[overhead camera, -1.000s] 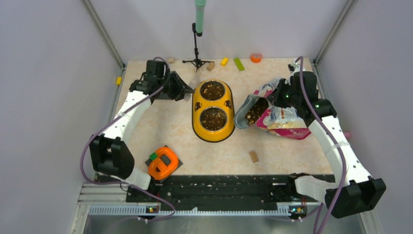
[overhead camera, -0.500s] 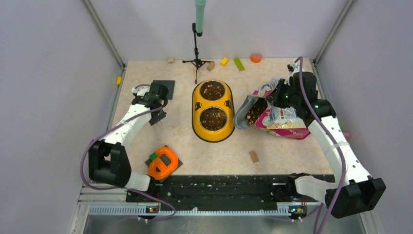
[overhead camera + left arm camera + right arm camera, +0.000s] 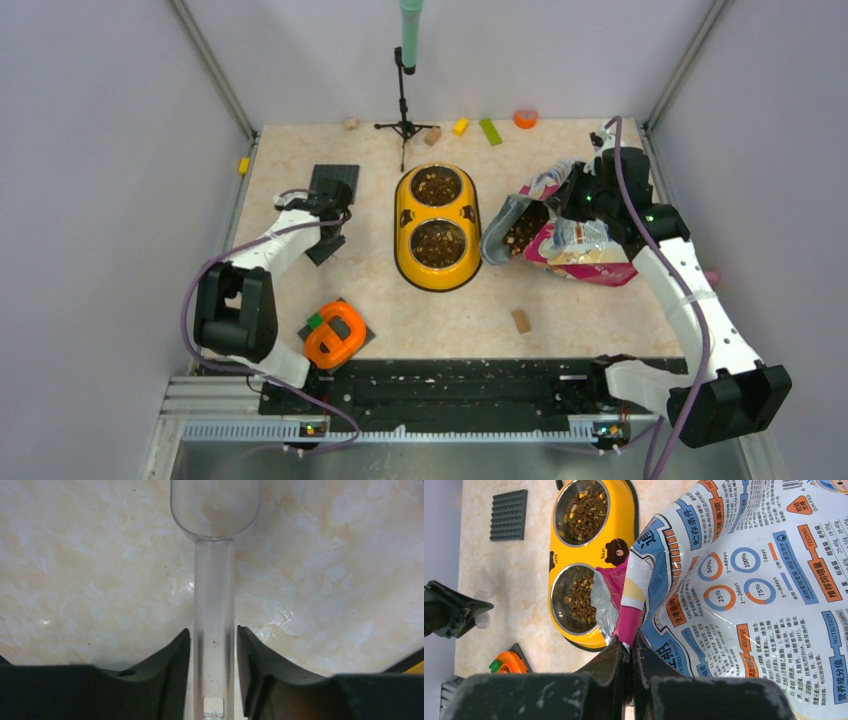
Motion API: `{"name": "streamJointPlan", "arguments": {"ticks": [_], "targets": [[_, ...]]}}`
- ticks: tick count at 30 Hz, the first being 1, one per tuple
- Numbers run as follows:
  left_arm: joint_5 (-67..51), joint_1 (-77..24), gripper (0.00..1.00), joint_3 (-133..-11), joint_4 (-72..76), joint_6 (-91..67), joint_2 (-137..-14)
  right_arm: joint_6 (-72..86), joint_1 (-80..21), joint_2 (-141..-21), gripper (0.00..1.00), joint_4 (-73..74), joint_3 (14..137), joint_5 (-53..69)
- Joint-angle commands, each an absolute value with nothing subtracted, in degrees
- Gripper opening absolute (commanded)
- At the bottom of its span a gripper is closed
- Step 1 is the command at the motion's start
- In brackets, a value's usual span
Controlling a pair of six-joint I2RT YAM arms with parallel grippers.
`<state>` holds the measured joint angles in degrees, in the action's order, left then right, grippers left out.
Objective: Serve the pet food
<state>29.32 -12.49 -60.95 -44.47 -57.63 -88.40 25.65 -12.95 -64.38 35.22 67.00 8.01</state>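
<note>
Left end effector (image 3: 327, 241) nearer the front; scoop (image 3: 214, 580) wrist-only.

Scoop (image 3: 214, 580) is clear plastic, smooth, see-through enough that the surface (image 3: 75, 555) shows through it. The surface has a pale marbled laminate look, smooth with a faint sheen. Left fingers (image 3: 167, 672) look like matt black plastic. Right fingers (image 3: 611, 672) are the same stuff but scuffed with whitish marks. Bag (image 3: 749, 605) is glossy printed film, with a silvery foil lining (image 3: 600, 605) at the mouth. Feeder (image 3: 622, 527), upper left of the right wrist view, is shiny yellow plastic with polished metal bowls (image 3: 555, 597). Kibble (image 3: 583, 600) looks dry, matt, rough. Grey studded plate (image 3: 509, 515) is matt plastic.
</note>
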Motion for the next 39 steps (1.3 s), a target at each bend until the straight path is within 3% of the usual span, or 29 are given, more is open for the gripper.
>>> {"name": "streamJointPlan", "arguments": {"ticks": [1, 3, 5, 8, 11, 13, 15, 20, 26, 39], "targets": [[29.88, -12.13, 0.63, -64.16, -44.90, -61.47, -90.39, 26.93, -13.13, -60.88, 0.00, 27.11, 68.89, 9.87], [28.02, -12.04, 0.87, -65.37, -45.08, -59.23, -90.20, 26.75, -13.15, -60.89, 0.00, 27.34, 68.99, 9.68], [26.56, -11.97, 0.91, -66.62, -45.14, -56.25, -89.00, 26.56, -13.11, -60.77, 0.00, 27.68, 69.29, 9.52], [23.71, -12.01, 0.92, -68.85, -43.88, -48.76, -85.20, 25.91, -13.12, -60.52, 0.00, 28.53, 69.99, 9.17], [9.59, -13.06, 0.92, -70.61, -38.07, -37.95, -80.65, 24.84, -13.16, -60.05, 0.00, 29.80, 70.48, 9.14], [-1.01, -16.37, 0.86, -70.52, -32.86, -33.57, -78.77, 23.84, -13.17, -59.58, 0.00, 31.24, 70.80, 8.79], [-4.66, -22.34, 0.86, -73.33, -31.69, -28.44, -79.22, 23.10, -13.14, -58.79, 0.00, 33.03, 71.00, 8.09], [-10.64, -37.30, 0.87, -85.57, -32.25, -14.44, -86.16, 21.27, -13.10, -56.98, 0.00, 38.03, 71.51, 6.60], [-13.38, -46.59, 0.88, -86.21, -22.46, -17.30, -92.39, 22.03, -13.18, -54.36, 0.00, 40.68, 70.97, 3.34], [-14.35, -50.86, 0.92, -90.00, -13.18, -14.90, -101.50, 22.34, -13.15, -54.43, 0.00, 41.22, 71.66, 3.74]]}}
